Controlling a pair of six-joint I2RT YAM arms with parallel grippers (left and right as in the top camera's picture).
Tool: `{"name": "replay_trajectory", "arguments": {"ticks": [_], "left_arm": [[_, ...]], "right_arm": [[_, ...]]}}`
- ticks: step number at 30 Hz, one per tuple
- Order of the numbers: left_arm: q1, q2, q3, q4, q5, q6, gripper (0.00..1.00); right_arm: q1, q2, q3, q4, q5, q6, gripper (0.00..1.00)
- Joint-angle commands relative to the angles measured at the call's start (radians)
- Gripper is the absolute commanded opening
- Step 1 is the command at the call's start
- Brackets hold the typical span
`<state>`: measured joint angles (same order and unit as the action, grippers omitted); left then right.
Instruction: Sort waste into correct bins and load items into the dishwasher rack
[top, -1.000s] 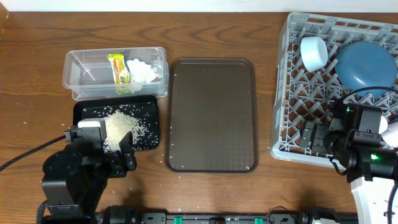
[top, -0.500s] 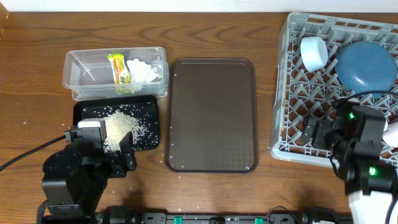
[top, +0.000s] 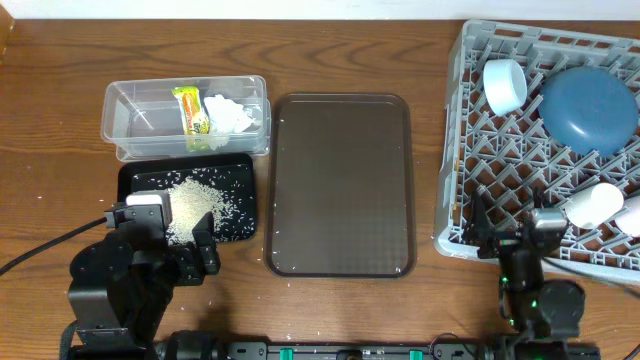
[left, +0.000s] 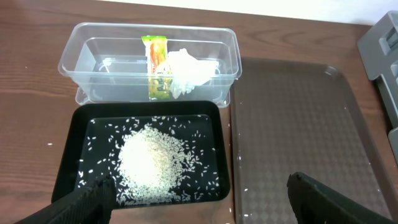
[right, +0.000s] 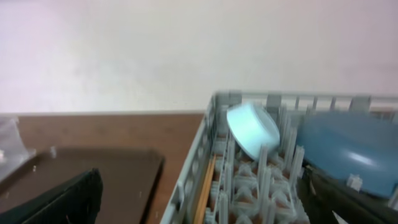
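Note:
The clear tub holds the snack wrapper and the white tissue; both also show in the left wrist view, wrapper and tissue. The black tray holds a heap of rice. The grey rack holds a white bowl, the blue plate, a white cup on its side and a second cup at the frame edge. A chopstick lies along the rack's left wall. My left gripper is open and empty at the black tray's front edge. My right gripper is open and empty at the rack's front edge.
A large brown serving tray lies between the bins and the rack. A few stray rice grains lie on the table near its front edge. The wall runs along the table's far edge.
My right arm has drawn back from above the rack's front right part to the rack's front edge. A white cup now shows where the arm was. The left arm has not moved.

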<state>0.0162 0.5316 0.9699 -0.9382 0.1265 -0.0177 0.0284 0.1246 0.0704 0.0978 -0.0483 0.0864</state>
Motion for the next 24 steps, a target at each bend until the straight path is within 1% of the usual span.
{"name": "replay_trajectory", "arguments": {"ticks": [1,3,6,24], "left_arm": [[0.003,-0.004,-0.003,0.000,-0.011,0.018,0.91],[0.003,-0.004,-0.003,0.000,-0.011,0.018,0.91],[0.003,-0.004,-0.003,0.000,-0.011,0.018,0.91],[0.003,-0.004,-0.003,0.000,-0.011,0.018,0.91]], "right_arm": [[0.010,-0.080,-0.067,0.023,0.002,-0.006,0.99],[0.010,-0.122,-0.065,-0.062,-0.019,-0.024,0.99],[0.010,-0.119,-0.065,-0.175,-0.029,-0.036,0.99],[0.010,-0.112,-0.065,-0.166,-0.030,-0.036,0.99]]}}
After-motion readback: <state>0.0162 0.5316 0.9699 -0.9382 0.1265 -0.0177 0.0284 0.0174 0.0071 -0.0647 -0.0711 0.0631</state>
